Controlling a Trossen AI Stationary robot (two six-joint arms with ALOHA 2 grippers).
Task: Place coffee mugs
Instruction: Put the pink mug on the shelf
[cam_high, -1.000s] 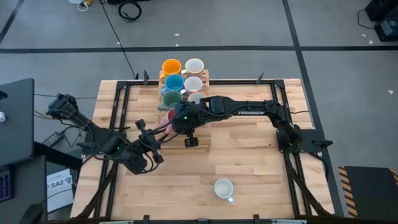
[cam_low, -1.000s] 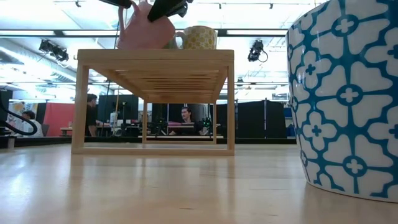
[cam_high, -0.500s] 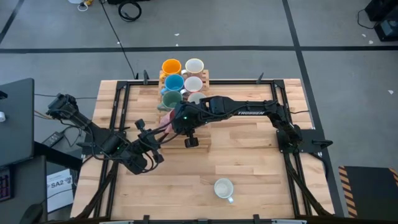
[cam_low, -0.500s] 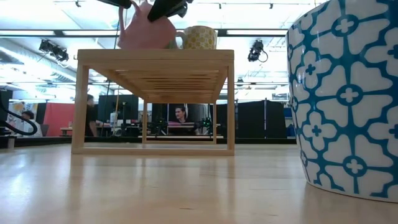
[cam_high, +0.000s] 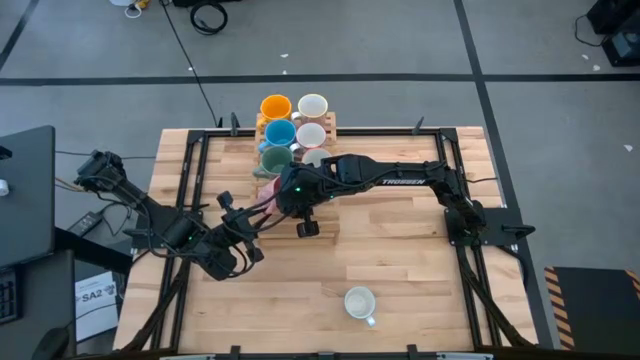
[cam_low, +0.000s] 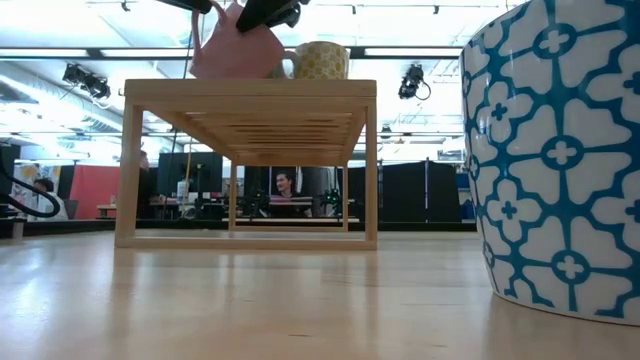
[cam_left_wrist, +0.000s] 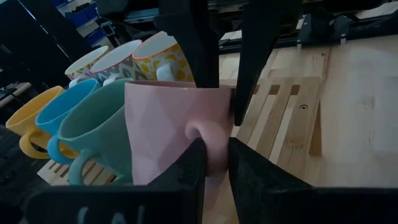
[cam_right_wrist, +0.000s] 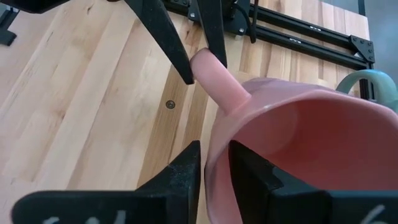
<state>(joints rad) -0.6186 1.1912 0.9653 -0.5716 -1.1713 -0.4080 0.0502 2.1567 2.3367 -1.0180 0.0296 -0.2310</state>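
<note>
- Pink mug (cam_left_wrist: 168, 130) sat on the wooden rack (cam_low: 250, 95), at the near end of the row w/ green mug (cam_left_wrist: 93, 134), blue, orange ones – prob. the next free slot.
- Left pincer (cam_left_wrist: 214, 158) clenched on its handle, likely to steady it.
- Right pincer (cam_right_wrist: 214, 165) straddled the rim wall, one finger inside, one outside; fingers looked slack, grip easing – can't tell if let go.
- White mug (cam_high: 359, 302) waited alone on tabletop (cam_high: 400, 260), well apart.

Four views, one shared mug
Overhead looked straight down; low camera sat level at tabletop; both wrist cameras looked closely at the pink mug (cam_left_wrist: 168, 130) from opposite sides.
</note>
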